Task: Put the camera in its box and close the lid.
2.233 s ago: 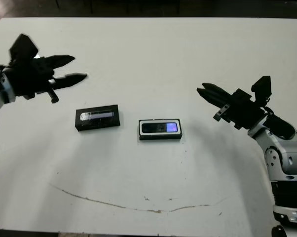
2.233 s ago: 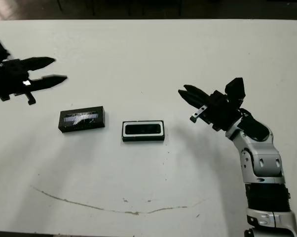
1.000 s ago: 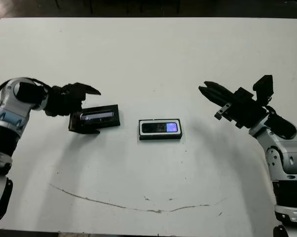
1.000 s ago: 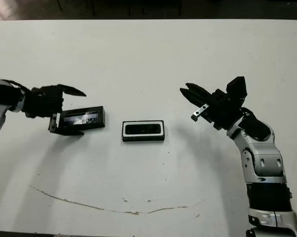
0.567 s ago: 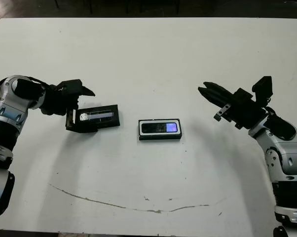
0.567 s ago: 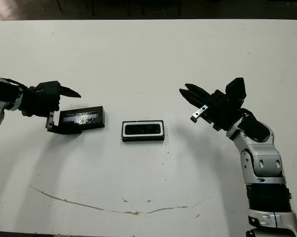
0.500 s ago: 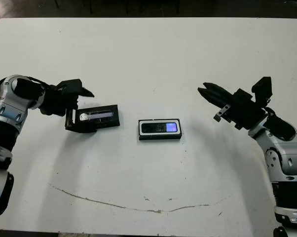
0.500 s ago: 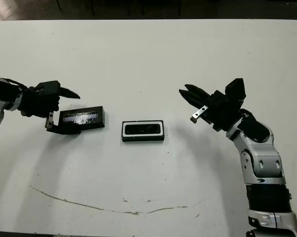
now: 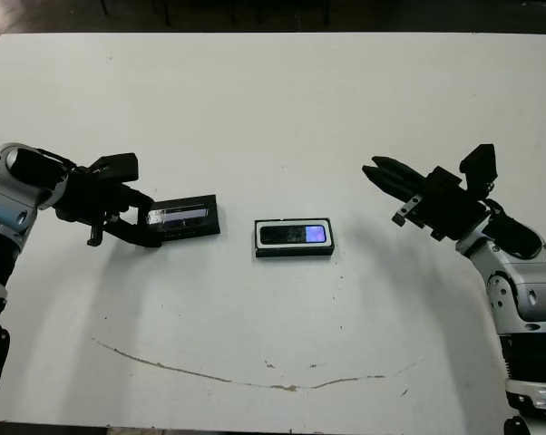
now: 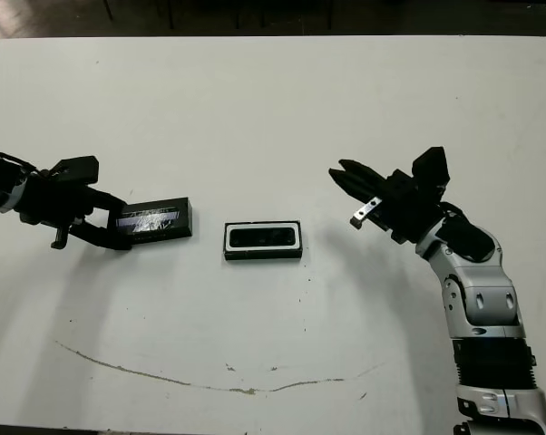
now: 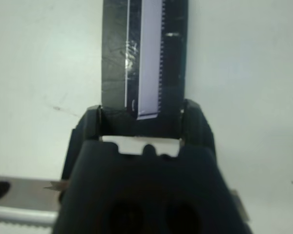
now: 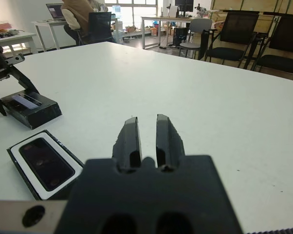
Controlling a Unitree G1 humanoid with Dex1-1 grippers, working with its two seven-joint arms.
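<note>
White bench (image 9: 273,109): left jaws (image 9: 139,228), above lid (image 9: 184,217) moments ago, now clamp its left end. Camera (image 9: 294,235) in box (image 9: 294,248). Right jaws (image 9: 378,169) idle, nearly shut, empty.

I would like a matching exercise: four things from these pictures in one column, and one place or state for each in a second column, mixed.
Things:
1. camera
2. lid
3. left hand
4. right hand

States:
A. in the air, touching nothing
B. lying inside the white-lined box
C. flat on the table, uncovered box beside it
D. fingers around one end of the lid

Pairs: 1-B, 2-C, 3-D, 4-A
</note>
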